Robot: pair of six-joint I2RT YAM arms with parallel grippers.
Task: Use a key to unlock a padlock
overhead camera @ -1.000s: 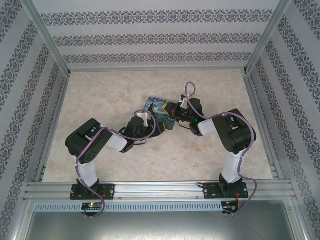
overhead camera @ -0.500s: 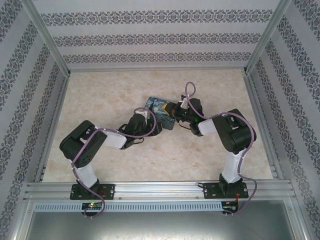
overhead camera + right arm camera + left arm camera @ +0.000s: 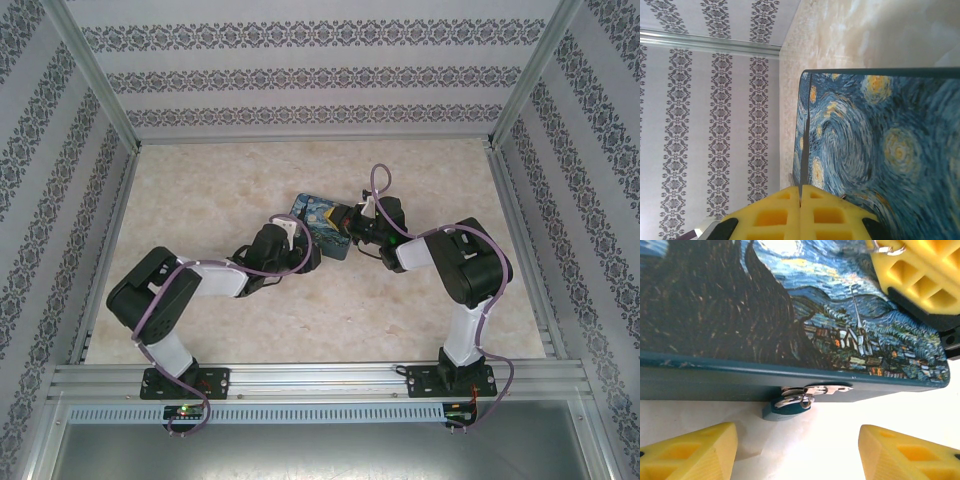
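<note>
A beige marbled tabletop (image 3: 200, 200) lies inside walls of grey damask-striped wallpaper (image 3: 300, 70), with an aluminium rail (image 3: 300, 378) along the near edge. There are two arms, one box, one padlock and one hasp.

Much is cut off or hidden. From above, the flat box printed with a swirling blue night-sky painting (image 3: 318, 215) is partly covered by both wrists, and the padlock is too small to pick out there. In the left wrist view the box runs off the frame at the top and left. The tiny padlock with a blue-teal body and metal shackle (image 3: 785, 410) hangs from the small silvery metal hasp (image 3: 822, 389) on the box's dark teal front edge. Its body rests against the tabletop and its lower part sits in shadow.

The left gripper (image 3: 797, 452) stands well open just in front of the padlock, its two yellow fingers (image 3: 690, 455) apart, holding nothing and touching nothing.

The right gripper (image 3: 801, 210) has its yellow fingers pressed tightly together close over the middle of the box's lid. A small silvery wire loop (image 3: 887, 247) shows at its tip in the left wrist view, cut by the frame's top edge. Whether that belongs to the key cannot be told, nor whether anything is pinched between the fingers.
</note>
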